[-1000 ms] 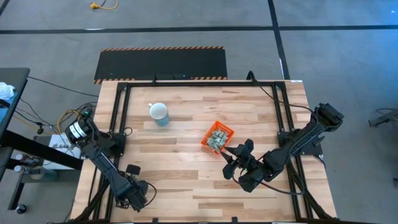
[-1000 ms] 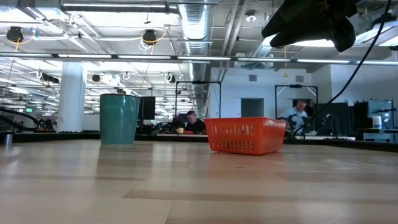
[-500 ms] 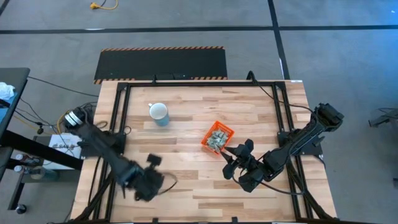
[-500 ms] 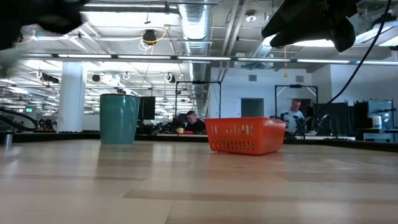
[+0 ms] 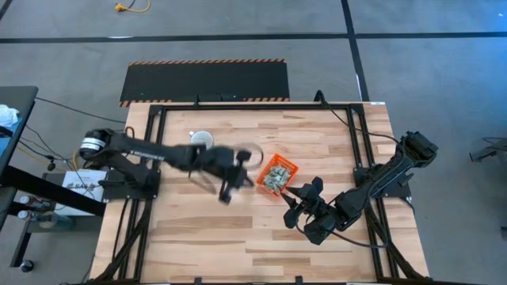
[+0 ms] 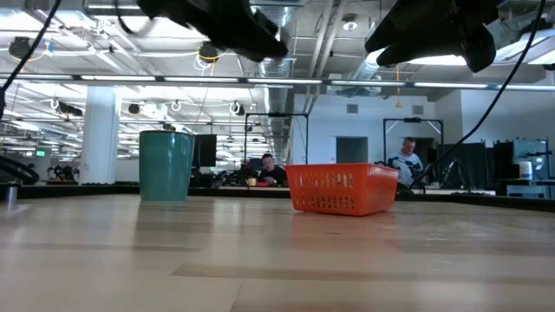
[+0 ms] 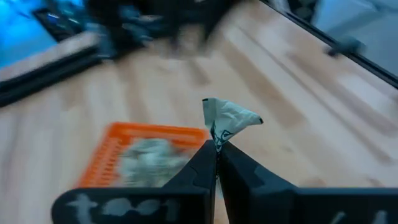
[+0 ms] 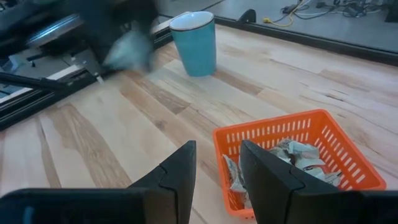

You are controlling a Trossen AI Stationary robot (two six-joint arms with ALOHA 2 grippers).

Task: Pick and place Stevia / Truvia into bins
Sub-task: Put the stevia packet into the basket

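The orange bin [image 5: 277, 174] sits right of the table's middle with several pale sachets [image 8: 292, 155] heaped in it. My left gripper [image 7: 216, 146] hangs blurred above the table just left of the bin [image 7: 143, 155], shut on one pale green-and-white Stevia sachet [image 7: 227, 118]. In the high view it shows at the end of the outstretched left arm [image 5: 244, 168]. My right gripper [image 8: 216, 152] hovers open at the bin's near right side [image 5: 301, 196], nothing between its fingers. My left gripper pinches the sachet's one end [image 7: 217, 138] between its two fingertips. The rest of the sachet sticks out beyond the fingertips, crumpled and bent over. It is lifted clear of the table, short of the bin.
A pale blue mug [image 8: 194, 43] stands at the table's far left of middle [image 6: 166, 165], partly under the left arm in the high view. Black frame rails run along the table's edges [image 5: 360, 158]. People sit in the room behind [image 6: 267, 169].
My left gripper has swung from the table's near left corner up and toward the right, to just left of the orange bin, turning as it went. The right arm has kept still.
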